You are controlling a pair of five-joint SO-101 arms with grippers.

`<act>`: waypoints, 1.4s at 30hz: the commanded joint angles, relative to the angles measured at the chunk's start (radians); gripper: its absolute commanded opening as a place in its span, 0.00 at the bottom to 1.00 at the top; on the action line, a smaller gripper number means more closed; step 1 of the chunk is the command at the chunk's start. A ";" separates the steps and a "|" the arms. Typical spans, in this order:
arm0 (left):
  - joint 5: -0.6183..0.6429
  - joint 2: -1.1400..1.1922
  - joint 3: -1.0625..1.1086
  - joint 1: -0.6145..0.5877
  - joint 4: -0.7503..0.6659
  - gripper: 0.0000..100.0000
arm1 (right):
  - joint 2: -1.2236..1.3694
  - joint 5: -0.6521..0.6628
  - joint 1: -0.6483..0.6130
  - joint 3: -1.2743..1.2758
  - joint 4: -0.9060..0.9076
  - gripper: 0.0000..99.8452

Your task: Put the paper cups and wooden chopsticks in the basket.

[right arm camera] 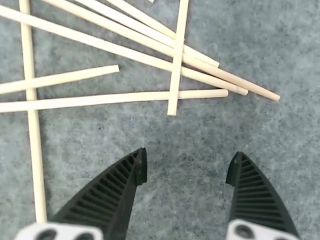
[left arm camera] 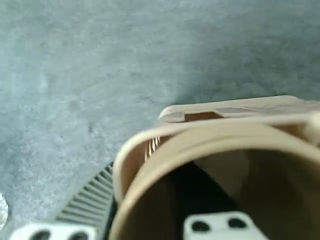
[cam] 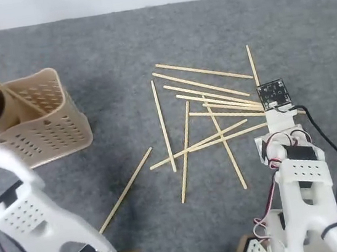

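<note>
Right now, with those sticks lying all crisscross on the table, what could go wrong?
The chopsticks lie crossed over each other, so the open right tool above them may pinch two at once or flick one away. The paper cup is at the edge of the basket and might tip out when released.

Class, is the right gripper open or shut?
Open: the right gripper shows black fingers spread apart over grey carpet, holding nothing.

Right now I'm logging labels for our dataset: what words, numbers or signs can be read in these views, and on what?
None can be read. The basket, chopsticks and carpet bear no print; marks on the circuit board atop the right arm are too small to read.
</note>
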 commanded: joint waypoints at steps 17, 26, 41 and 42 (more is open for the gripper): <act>0.118 -0.143 0.403 0.463 0.026 0.01 | -0.002 0.012 -0.008 -0.003 -0.016 0.27; 0.123 -0.207 0.400 0.387 0.026 0.16 | -0.002 0.012 -0.008 -0.003 -0.016 0.27; 0.157 -0.652 0.397 0.396 -0.066 0.35 | -0.002 0.012 -0.010 0.008 -0.027 0.27; 0.157 -0.671 0.398 0.396 -0.071 0.35 | -0.002 0.012 -0.010 0.008 -0.027 0.27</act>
